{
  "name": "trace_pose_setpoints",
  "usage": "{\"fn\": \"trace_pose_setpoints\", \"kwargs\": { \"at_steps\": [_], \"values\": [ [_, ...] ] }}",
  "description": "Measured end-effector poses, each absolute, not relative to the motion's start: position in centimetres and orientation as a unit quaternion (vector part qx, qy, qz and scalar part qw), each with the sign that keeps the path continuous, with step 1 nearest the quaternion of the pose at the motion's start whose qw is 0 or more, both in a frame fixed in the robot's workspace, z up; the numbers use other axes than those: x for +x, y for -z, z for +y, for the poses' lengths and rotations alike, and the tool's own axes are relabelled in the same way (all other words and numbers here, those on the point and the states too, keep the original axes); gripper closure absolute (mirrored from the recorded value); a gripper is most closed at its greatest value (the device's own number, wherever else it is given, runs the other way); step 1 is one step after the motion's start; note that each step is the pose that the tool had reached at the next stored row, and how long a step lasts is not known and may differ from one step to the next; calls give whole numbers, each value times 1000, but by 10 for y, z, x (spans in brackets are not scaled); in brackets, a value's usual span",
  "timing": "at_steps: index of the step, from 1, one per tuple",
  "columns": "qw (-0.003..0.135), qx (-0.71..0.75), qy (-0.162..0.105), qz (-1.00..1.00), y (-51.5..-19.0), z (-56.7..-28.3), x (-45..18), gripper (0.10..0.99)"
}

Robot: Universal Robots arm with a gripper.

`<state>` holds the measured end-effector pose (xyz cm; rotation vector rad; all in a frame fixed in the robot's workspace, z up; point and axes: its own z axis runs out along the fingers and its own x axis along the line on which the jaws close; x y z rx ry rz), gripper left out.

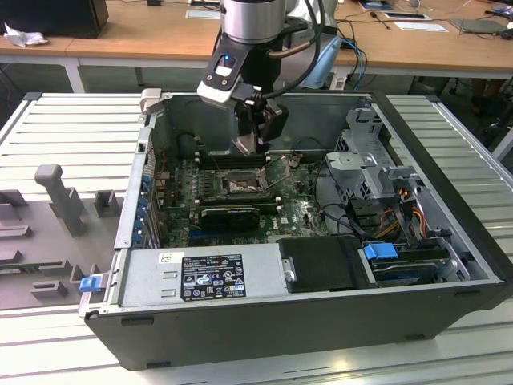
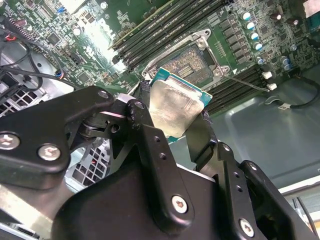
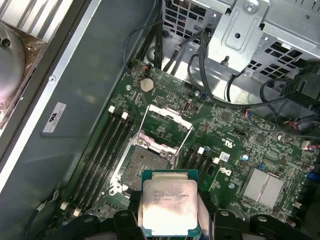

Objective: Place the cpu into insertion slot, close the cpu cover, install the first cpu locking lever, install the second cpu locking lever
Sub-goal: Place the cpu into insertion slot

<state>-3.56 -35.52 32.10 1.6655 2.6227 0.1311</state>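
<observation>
Your gripper (image 2: pixel 174 106) pinched the cpu (image 3: pixel 169 207); beneath it the insertion slot (image 3: pixel 142 167) sat empty (cpu cover (image 3: pixel 170 112) open), nothing seated.

text: none legible | power supply label (image 1: pixel 212 277): blurred | cpu (image 3: pixel 169 202) marking: unreadable

A lab workshop; wooden desks (image 1: pixel 144 36) behind; open computer case (image 1: pixel 264 329) on slatted bench (image 1: pixel 72 128).
</observation>
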Motion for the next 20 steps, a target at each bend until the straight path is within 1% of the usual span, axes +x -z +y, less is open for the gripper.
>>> {"fn": "trace_pose_setpoints", "kwargs": {
  "at_steps": [20],
  "values": [
    [16, 539, -42, 841, -313, -355, -36, 557]
  ]
}}
